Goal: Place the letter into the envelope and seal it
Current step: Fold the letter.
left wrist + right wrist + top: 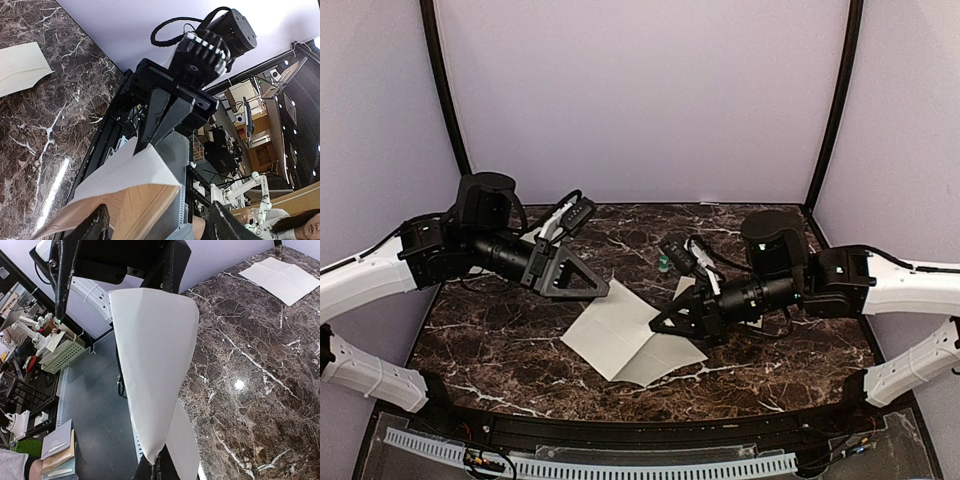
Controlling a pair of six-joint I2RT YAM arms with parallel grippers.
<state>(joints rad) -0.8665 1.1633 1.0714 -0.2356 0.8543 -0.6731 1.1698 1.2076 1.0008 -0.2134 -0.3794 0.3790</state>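
Now your right end effector (157, 467) is clenching one cream envelope (620, 335) over the marbled counter (520, 350). Your left end effector (159, 225) is gaping released beside it. One creased white letter (280, 275) is lying flat farther back.

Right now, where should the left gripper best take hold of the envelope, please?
Probably its near edge, approached head-on: the envelope reaches in between the left gripper's open fingers, while the right gripper pinches the opposite edge.
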